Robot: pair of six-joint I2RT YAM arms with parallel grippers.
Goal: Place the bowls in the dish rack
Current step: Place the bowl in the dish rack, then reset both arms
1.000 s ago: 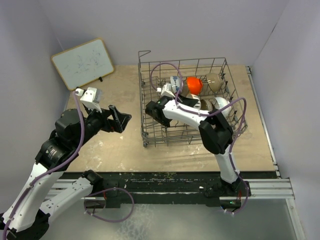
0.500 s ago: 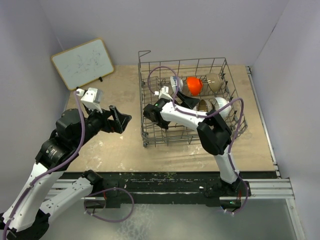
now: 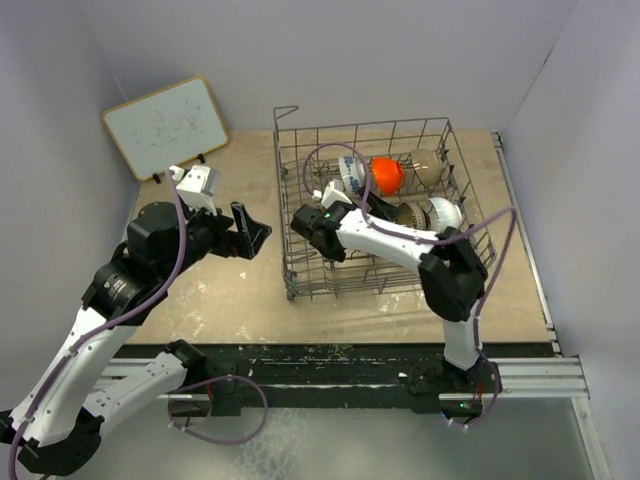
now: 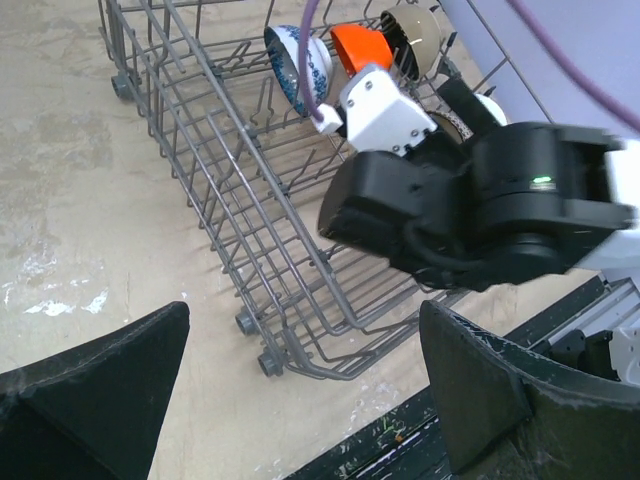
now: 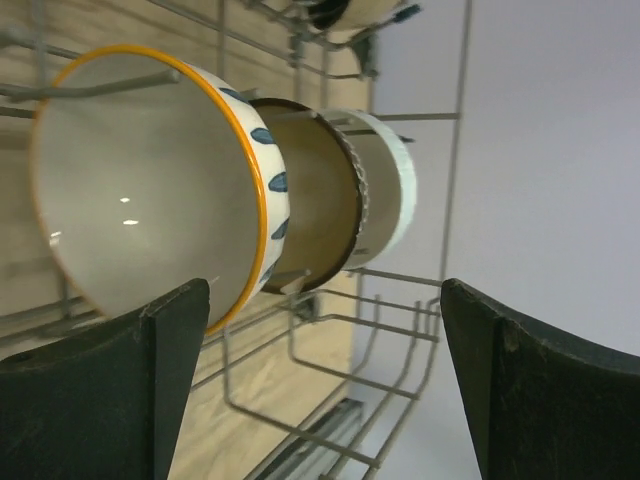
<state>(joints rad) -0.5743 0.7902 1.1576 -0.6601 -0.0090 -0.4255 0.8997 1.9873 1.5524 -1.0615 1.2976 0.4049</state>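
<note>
The grey wire dish rack [image 3: 300,265] stands mid-table. Its far row holds a blue-and-white bowl [image 3: 351,172], an orange-red bowl [image 3: 388,175] and a cream bowl [image 3: 428,165]. In the near row stand on edge a pale bowl with an orange rim and blue marks [image 5: 150,180], a brown-rimmed bowl [image 5: 312,215] and a white bowl [image 5: 388,185]. My right gripper [image 5: 325,375] is inside the rack, open and empty, just short of the orange-rimmed bowl. My left gripper [image 3: 252,232] hangs open and empty left of the rack [image 4: 215,150].
A white board [image 3: 166,127] leans at the back left. Walls close in on three sides. The right arm's white link [image 3: 395,238] lies across the rack's near half. The black rail [image 3: 330,365] runs along the table's front edge.
My right gripper has opened, let go of a bowl in the near row and moved a little toward the front. The left arm has shifted slightly toward the rack.
</note>
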